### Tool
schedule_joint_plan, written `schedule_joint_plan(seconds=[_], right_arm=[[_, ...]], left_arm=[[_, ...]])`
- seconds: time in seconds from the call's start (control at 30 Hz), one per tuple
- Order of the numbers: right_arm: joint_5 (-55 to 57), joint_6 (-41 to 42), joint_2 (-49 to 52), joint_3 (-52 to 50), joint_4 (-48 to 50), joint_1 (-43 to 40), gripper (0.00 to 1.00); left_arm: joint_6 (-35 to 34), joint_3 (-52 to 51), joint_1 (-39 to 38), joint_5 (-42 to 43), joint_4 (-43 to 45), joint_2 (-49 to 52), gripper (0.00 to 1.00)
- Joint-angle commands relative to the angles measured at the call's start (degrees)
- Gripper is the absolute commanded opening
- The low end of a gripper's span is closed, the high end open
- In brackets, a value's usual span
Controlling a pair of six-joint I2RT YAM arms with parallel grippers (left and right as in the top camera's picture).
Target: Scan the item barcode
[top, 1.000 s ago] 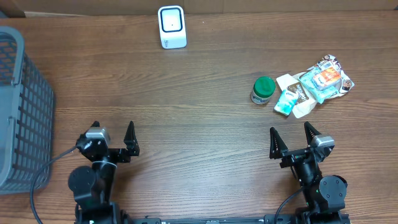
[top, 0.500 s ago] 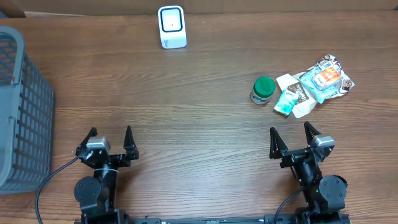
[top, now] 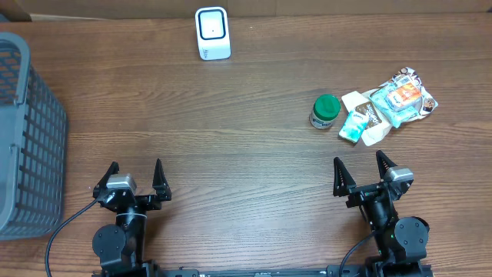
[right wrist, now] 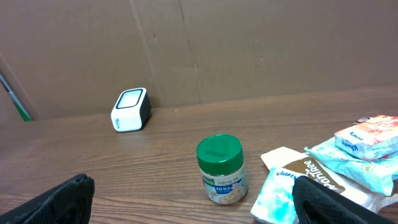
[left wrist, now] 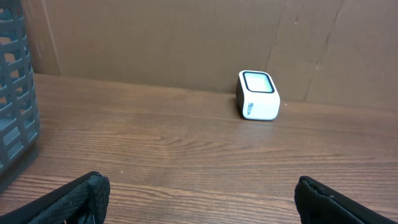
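Jaws, left and right, stand wide open and empty at the near edge of the counter (top: 246,154). Jar (top: 325,111) sits just beside packets (top: 393,104), far right; scanner (top: 213,33) stands at the far edge.

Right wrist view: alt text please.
A green-lidded jar stands upright on a wooden table, snack packets piled to its right. A white barcode scanner sits farther back by a cardboard wall. The open right gripper shows only fingertips in the bottom corners.
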Motion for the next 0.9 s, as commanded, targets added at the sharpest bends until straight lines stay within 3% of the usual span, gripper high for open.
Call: schedule_joint_plan(seconds=[0.0,0.43,0.7,0.87], right_arm=[[-0.3,0.2,-0.7,-0.6,0.2,-0.1,1.0],[-0.3,0.2,-0.7,-0.6,0.2,-0.1,1.0],[-0.3,0.2,-0.7,-0.6,0.2,-0.1,1.0],[-0.3,0.2,-0.7,-0.6,0.2,-0.1,1.0]], left_arm=[[0.1,-0.2,-0.1,-0.7,0.0,-0.8,1.0],[0.1,-0.2,-0.3,-0.7,0.0,-0.8,1.0],[0.1,-0.2,-8.1,-0.7,0.0,-0.8,1.0],[0.1,-0.2,-8.6,-0.7,-0.1,-0.8,1.0]])
